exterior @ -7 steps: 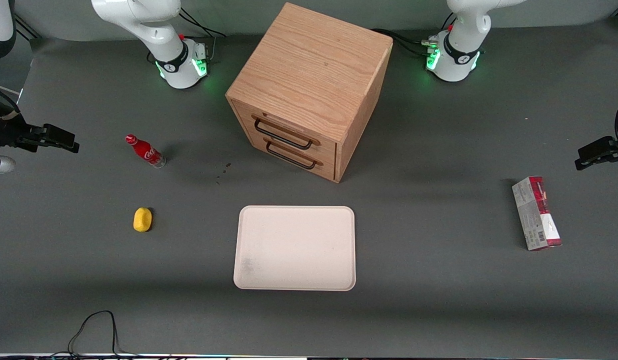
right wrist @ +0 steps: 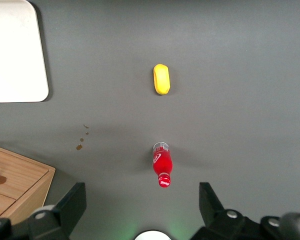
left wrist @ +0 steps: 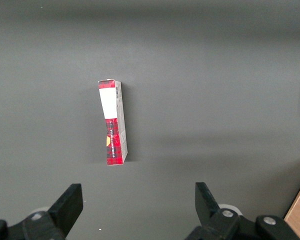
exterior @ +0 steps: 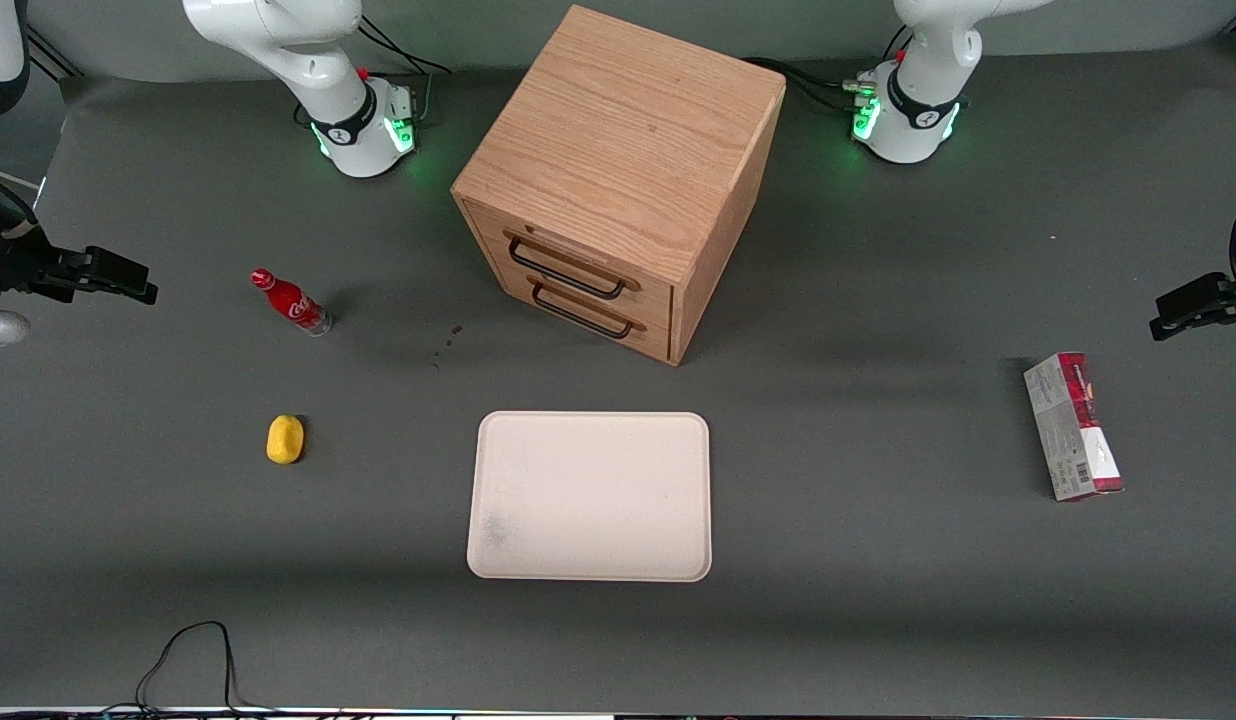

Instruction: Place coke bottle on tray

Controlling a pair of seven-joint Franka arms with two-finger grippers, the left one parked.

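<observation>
1. Dark grey table [exterior: 878,600] carries all items.
2. Wooden drawer cabinet [exterior: 618,180] serves as landmark.
3. Coke bottle [exterior: 291,302] stands on the table, well apart from the cabinet, toward the working arm's end.
4. Tray [exterior: 590,495] lies in front of the cabinet, nearer the camera.
5. Gripper [right wrist: 142,207] hangs above the table near the bottle, fingers [right wrist: 72,202] spread wide, holding nothing.

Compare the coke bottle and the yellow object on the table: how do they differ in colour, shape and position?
The coke bottle is red and slim; the yellow object is plain and rounded. The bottle stands farther from the front camera. Both rest on the table, off the tray. The gripper, fingers apart, hangs above the bottle.
</observation>
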